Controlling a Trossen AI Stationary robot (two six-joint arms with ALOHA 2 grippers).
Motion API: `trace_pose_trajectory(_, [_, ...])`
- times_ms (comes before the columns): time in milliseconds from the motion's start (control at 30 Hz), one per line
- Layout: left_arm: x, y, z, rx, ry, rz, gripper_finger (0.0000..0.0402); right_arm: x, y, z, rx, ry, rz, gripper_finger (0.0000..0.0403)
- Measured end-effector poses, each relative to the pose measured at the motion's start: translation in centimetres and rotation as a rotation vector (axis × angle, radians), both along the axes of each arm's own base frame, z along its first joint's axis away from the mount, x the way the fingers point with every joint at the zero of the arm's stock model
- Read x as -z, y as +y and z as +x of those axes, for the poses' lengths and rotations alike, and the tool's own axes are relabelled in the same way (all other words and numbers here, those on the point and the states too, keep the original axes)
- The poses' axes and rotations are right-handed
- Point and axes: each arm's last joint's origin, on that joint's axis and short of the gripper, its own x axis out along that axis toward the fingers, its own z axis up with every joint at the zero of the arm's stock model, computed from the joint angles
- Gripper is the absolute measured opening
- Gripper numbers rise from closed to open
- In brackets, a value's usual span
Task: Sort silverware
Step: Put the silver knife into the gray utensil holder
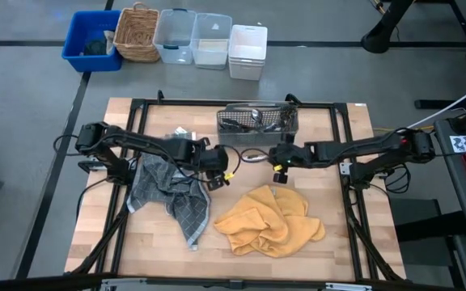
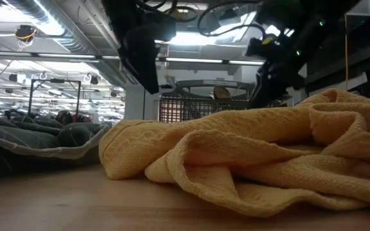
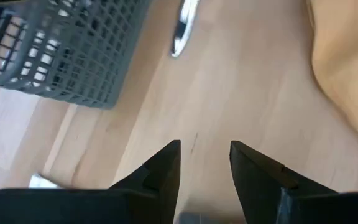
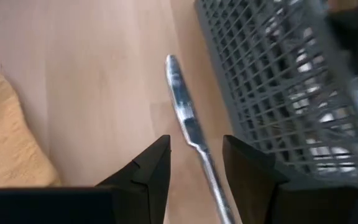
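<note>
At the left of the high view, a grey checked cloth (image 1: 168,194) is lying crumpled on the wooden worktop (image 1: 330,250), with the left arm reaching across above it toward the centre. The left end effector (image 1: 219,179) is hanging just left of the frame's middle; in the left wrist view its two dark fingers (image 3: 160,171) are standing apart with bare wood showing between them, gripping nothing.

Moving right, a yellow cloth (image 1: 270,220) is sitting bunched in the lower centre of the high view, and it is filling the foreground of the low view (image 2: 249,160). Above it, at the upper centre, the grey mesh caddy (image 1: 257,121) is resting at the worktop's far edge with silverware (image 1: 253,120) lying inside. One loose knife (image 4: 188,127) is lying on the wood just beside the caddy wall (image 4: 278,81), in the gap between the two arms (image 1: 252,158).

Right of centre, the right end effector (image 1: 279,164) is hovering near that knife; its fingers (image 4: 148,168) are partly open well above the handle, not clamping it. The right arm is stretching back toward the right edge.
</note>
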Motion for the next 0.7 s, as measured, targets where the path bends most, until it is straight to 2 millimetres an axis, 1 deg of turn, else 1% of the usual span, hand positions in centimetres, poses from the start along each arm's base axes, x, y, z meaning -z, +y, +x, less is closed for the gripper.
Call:
trace_pose_trajectory(200, [0.1,-0.8,-0.2,0.056,0.026,0.016,0.0127,2.2,0.0,-0.7,0.002,-0.052,-0.005,0.0149])
trace_pose_trajectory(400, [0.0,-0.9,-0.1,0.061,0.022,0.016,0.0127,3.9,-0.6,-1.8,0.049,-0.014,-0.035,0.0149])
trace_pose_trajectory(700, [-0.1,-1.0,0.1,0.053,-0.006,0.011,0.0127,5.4,-2.3,-3.0,0.110,0.025,-0.012,0.0149])
